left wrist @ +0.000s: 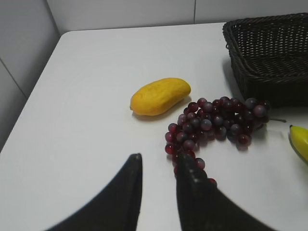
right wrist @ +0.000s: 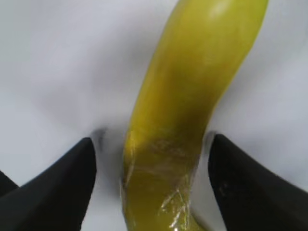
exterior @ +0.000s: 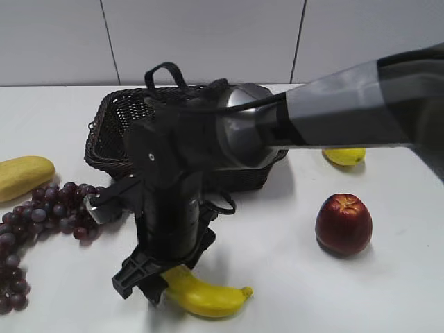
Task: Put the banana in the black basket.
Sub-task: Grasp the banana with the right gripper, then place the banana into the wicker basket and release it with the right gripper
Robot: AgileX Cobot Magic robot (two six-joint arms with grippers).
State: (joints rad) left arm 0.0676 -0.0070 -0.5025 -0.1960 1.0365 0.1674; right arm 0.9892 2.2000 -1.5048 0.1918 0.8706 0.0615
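The banana (right wrist: 192, 115) is straddled on the table by the spread right gripper (right wrist: 151, 178), a finger either side. If closed off-centre, the glossy curve may be squirted out. The basket (exterior: 111, 132) lies behind.

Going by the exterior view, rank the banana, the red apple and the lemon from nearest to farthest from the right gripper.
1. banana: directly under the right gripper, between its open fingers, at the front of the table.
2. red apple: off to the right, mid-table.
3. lemon: farthest, back right, partly hidden behind the arm.
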